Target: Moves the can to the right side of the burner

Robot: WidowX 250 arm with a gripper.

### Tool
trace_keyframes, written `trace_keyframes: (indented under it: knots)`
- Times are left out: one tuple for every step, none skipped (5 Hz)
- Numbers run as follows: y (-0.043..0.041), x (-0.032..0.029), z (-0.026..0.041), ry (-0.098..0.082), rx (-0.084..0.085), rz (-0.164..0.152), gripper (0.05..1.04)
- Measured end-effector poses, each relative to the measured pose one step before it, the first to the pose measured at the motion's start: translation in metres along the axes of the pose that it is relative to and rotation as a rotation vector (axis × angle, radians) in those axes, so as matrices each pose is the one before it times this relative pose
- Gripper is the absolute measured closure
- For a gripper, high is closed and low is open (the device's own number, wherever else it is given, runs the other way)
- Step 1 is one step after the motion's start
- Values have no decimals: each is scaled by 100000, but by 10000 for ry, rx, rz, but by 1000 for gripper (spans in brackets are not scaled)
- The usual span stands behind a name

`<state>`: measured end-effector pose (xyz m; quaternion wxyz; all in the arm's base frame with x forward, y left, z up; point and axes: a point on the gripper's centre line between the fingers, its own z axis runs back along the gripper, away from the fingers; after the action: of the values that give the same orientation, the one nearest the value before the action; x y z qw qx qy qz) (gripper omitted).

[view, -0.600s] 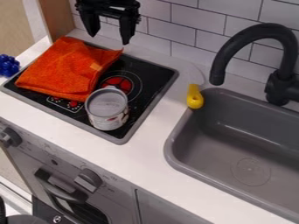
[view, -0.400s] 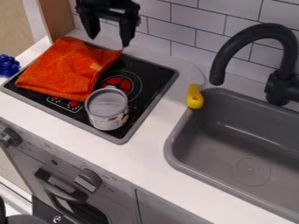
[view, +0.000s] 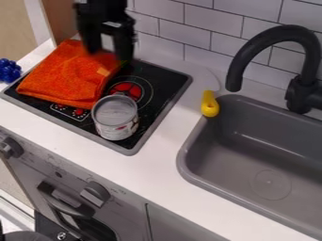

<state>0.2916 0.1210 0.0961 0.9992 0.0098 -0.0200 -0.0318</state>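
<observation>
Sink (view: 253, 162) at right, set into the counter. Burner (view: 157, 102) to its left, cloth (view: 66, 77) bunched over the burner's left part. Claw (view: 108, 55) hangs by the cloth's far edge, fingers spread, nothing pinched. Can (view: 116, 121) upright on the burner's near part, just beside the cloth. Step in hand, as judged: approach — grasp not made. Next move calls for lowering onto the cloth, then closing — without knocking the can.
</observation>
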Motion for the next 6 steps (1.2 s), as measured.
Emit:
trace_keyframes:
  knots:
    - [236,-2040,-341,152,64,-1874,84]
    - [-436,-2345,-2047,-112,224,-2543,84]
    - [114,-830,-484,-460,-262,-2498,84]
    - [-48,-1254,-1123,-177,306,-1304,84]
    - [294,-383,-613,183,321,-196,84]
    - [1,-380,-889,266,66,-68,84]
